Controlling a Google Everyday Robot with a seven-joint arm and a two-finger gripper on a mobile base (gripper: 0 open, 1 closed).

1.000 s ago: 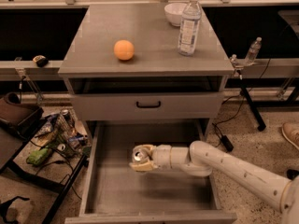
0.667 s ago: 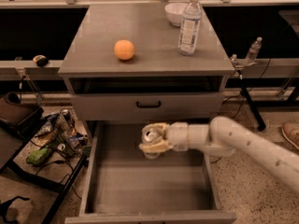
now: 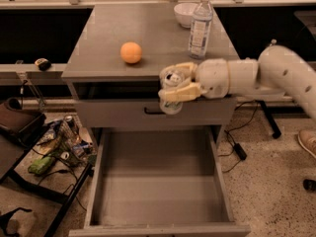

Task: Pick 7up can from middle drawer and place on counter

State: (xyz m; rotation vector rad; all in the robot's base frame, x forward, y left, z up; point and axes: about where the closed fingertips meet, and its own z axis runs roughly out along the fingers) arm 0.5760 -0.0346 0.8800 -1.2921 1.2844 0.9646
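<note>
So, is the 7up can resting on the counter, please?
No, the gripper holds the 7up can in the air in front of the counter edge, above the open middle drawer.

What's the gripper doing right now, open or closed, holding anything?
Gripper: shut on the 7up can, held in the air above the open middle drawer, just in front of the counter edge.

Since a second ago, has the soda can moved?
Yes. The gripper has lifted the can out of the drawer, up to the counter's front edge.
</note>
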